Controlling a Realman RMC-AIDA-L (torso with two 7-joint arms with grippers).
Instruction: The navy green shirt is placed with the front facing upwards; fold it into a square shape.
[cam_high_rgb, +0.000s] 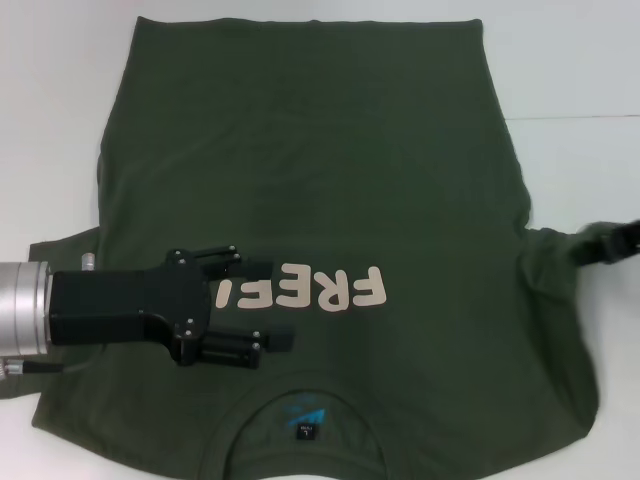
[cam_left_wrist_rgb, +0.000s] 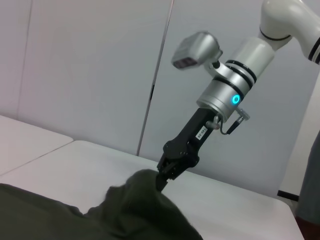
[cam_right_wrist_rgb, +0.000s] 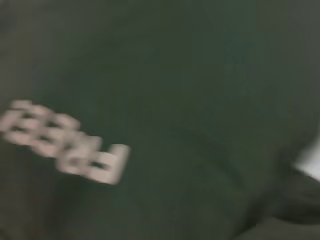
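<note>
The navy green shirt (cam_high_rgb: 330, 170) lies spread on the white table, front up. Its pale pink "FREE!" print (cam_high_rgb: 320, 290) and collar label (cam_high_rgb: 305, 425) are near the front edge. My left gripper (cam_high_rgb: 255, 300) hovers open over the chest, at the left end of the print, with nothing between its fingers. At the right edge, my right gripper (cam_high_rgb: 603, 246) is shut on the shirt's right sleeve (cam_high_rgb: 555, 255) and holds it bunched. In the left wrist view the right gripper (cam_left_wrist_rgb: 161, 183) pinches a raised peak of the shirt (cam_left_wrist_rgb: 142, 200). The right wrist view shows only the shirt (cam_right_wrist_rgb: 200, 100), its blurred print (cam_right_wrist_rgb: 65, 150) and a bit of the white table.
The white table (cam_high_rgb: 580, 70) shows around the shirt at the back and on both sides. The shirt's left sleeve (cam_high_rgb: 65, 248) pokes out behind my left arm. A pale wall (cam_left_wrist_rgb: 90, 75) stands beyond the table.
</note>
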